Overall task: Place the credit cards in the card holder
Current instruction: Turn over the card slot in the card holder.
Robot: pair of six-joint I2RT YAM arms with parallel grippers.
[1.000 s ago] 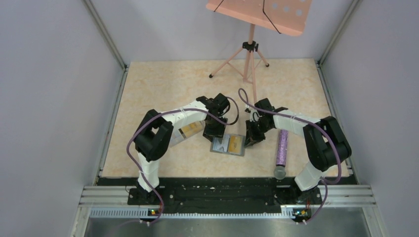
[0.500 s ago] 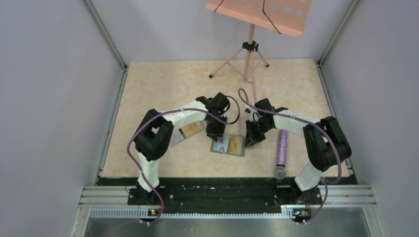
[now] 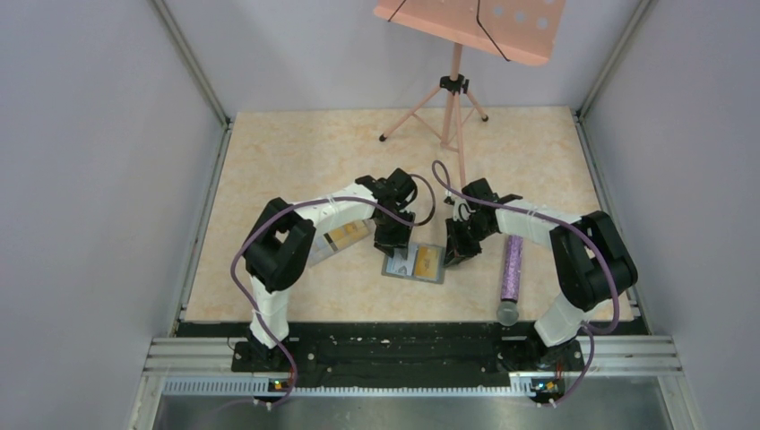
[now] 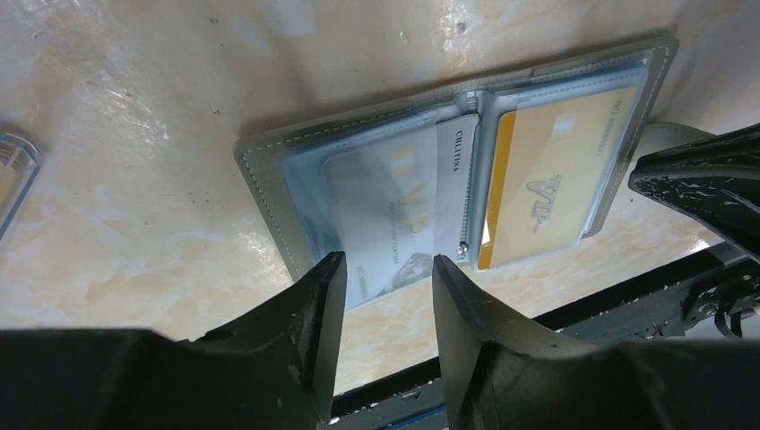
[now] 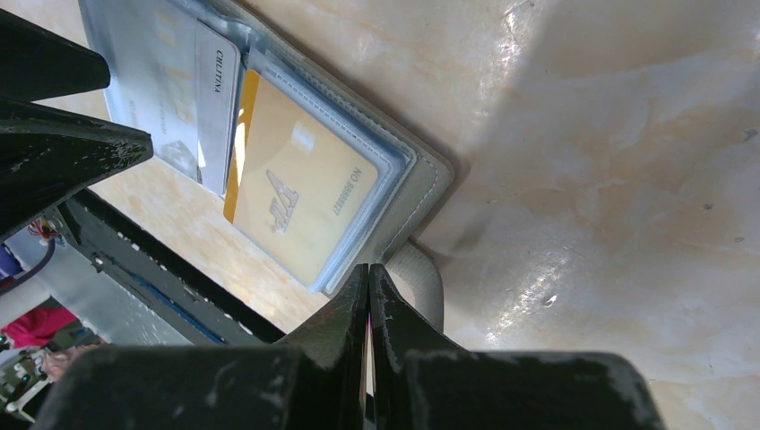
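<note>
The card holder (image 3: pixel 414 263) lies open and flat between my grippers. In the left wrist view its grey rim (image 4: pixel 260 170) frames clear pockets. A pale blue card (image 4: pixel 394 215) sits in the left pocket with its right end sticking out. A yellow card (image 4: pixel 547 188) fills the right pocket. My left gripper (image 4: pixel 387 269) is open, its tips just over the pale card. My right gripper (image 5: pixel 369 269) is shut, tips at the holder's right edge (image 5: pixel 421 170) beside its grey strap (image 5: pixel 421 278). The yellow card (image 5: pixel 296 193) also shows there.
A clear plastic box (image 3: pixel 341 240) with orange cards lies left of the holder, under my left arm. A purple cylinder (image 3: pixel 512 269) lies to the right. A pink music stand (image 3: pixel 453 90) rises at the back. The black base rail (image 3: pixel 376 345) runs along the near edge.
My left gripper has edged slightly toward the holder. The right gripper and the holder have not visibly moved.
</note>
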